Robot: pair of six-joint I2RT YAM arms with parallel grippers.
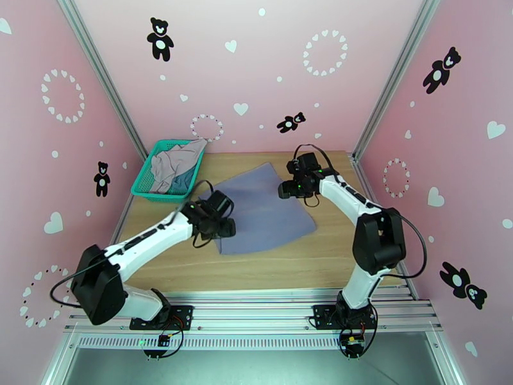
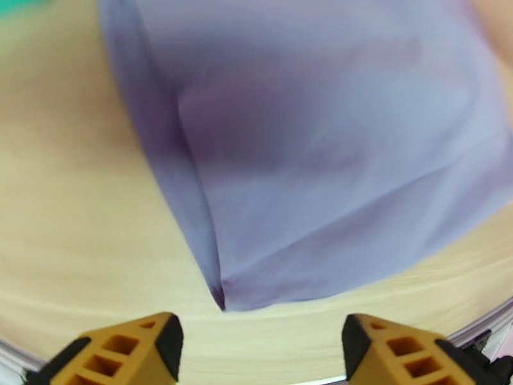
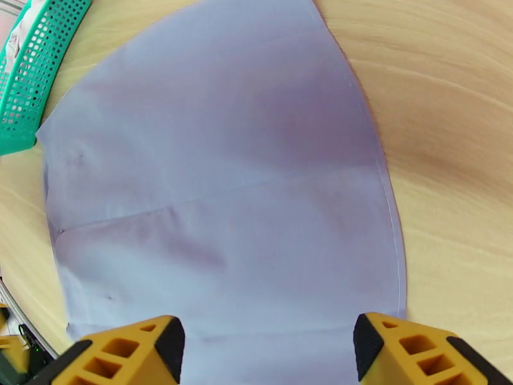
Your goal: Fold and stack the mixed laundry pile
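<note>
The left gripper (image 2: 263, 340) and right gripper (image 3: 269, 341) both hung with jaws apart and empty at opposite edges of the grey-lavender garment (image 1: 266, 206), which lay spread on the table (image 1: 333, 264). Folding looked barely begun: the other two garments (image 1: 172, 165) lay heaped in the green basket (image 1: 142, 187), nothing stacked

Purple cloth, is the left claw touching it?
Apart. The left wrist view shows the left gripper open, with bare wooden table between its fingertips and the grey-lavender cloth, whose nearest corner stops short.

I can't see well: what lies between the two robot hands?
The grey-lavender cloth, spread flat on the wooden table, lies between the left gripper and the right gripper; the top view shows it.
</note>
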